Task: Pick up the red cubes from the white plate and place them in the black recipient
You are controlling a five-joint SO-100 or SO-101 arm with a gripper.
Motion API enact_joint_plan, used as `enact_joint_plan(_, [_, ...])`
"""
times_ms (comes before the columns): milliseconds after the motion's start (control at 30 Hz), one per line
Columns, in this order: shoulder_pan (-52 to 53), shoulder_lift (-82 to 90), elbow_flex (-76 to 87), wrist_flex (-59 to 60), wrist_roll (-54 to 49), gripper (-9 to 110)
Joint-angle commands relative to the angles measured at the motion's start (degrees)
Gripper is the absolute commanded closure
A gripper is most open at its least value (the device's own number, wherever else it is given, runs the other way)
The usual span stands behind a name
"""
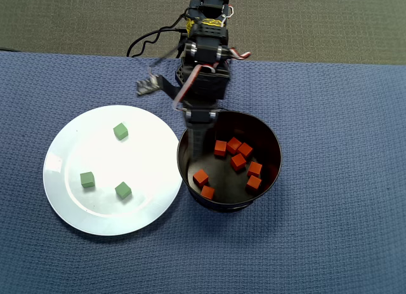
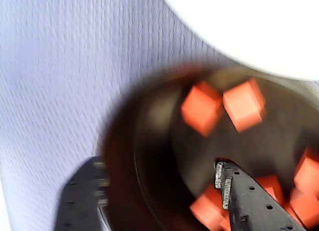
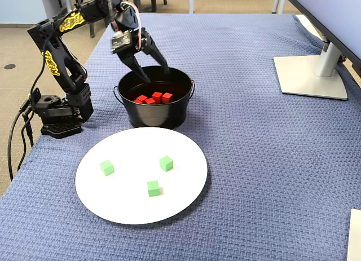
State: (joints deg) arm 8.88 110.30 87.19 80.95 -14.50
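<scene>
The tool (image 3: 157, 75) hangs over the black recipient (image 3: 155, 117), its fingers spread wide and holding nothing, tips dipping just past the rim. The red cubes (image 1: 238, 160) lie loose inside the recipient. Only three green cubes (image 1: 120, 131) sit on the white plate (image 1: 70, 205) beside it.

Three small green cubes (image 1: 120, 131) (image 1: 87, 179) (image 1: 123, 191), well apart from one another. Blue woven cloth (image 3: 259, 154) over the table. Grey flat-based monitor stand (image 3: 313, 75) at far right of fixed view. Beige carpet floor (image 1: 317, 21) beyond.
</scene>
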Motion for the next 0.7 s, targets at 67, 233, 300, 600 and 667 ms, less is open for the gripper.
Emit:
enact_joint_plan(67, [9.5, 2.9, 4.3, -6.9, 1.1, 94])
enact_joint_plan(233, [15.8, 3.5, 12.3, -13.1, -0.9, 101])
enact_joint_plan(300, [17.7, 5.4, 17.3, -16.4, -2.3, 102])
enact_joint_plan(600, [15.6, 16.2, 38.2, -23.3, -3.4, 102])
enact_joint_plan(667, [14.7, 19.6, 42.9, -24.5, -3.1, 102])
